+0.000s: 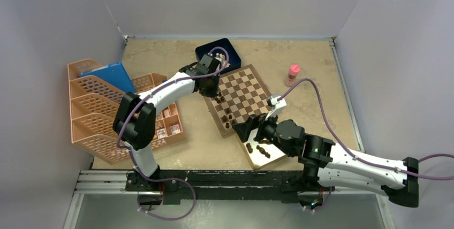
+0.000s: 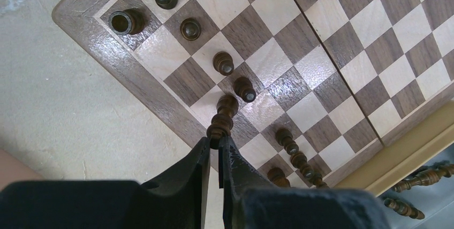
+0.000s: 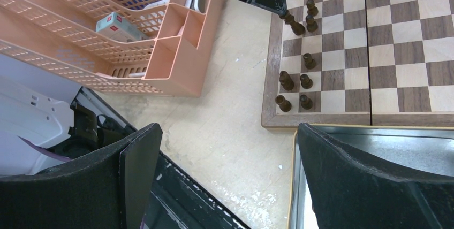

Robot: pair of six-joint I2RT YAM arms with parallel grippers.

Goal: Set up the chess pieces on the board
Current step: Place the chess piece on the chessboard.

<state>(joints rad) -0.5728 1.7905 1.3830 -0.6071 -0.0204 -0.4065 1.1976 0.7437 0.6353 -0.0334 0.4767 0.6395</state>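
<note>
The left gripper [image 2: 214, 146] has its fingers [image 2: 199, 157] pressed nearly together, pinching the head of a dark chess piece [image 2: 224, 115]. The piece's long axis runs straight on from the fingertips, base down over a square in the board's [image 2: 128, 63] edge rows, beside standing chessmen [image 2: 222, 63]. The right gripper [image 3: 230, 151] gapes wide off the board's border, over the silver tin [image 3: 375, 149]

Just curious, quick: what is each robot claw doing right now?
Left gripper: closed on a dark brown chess piece.
Right gripper: wide open, holding nothing.
</note>
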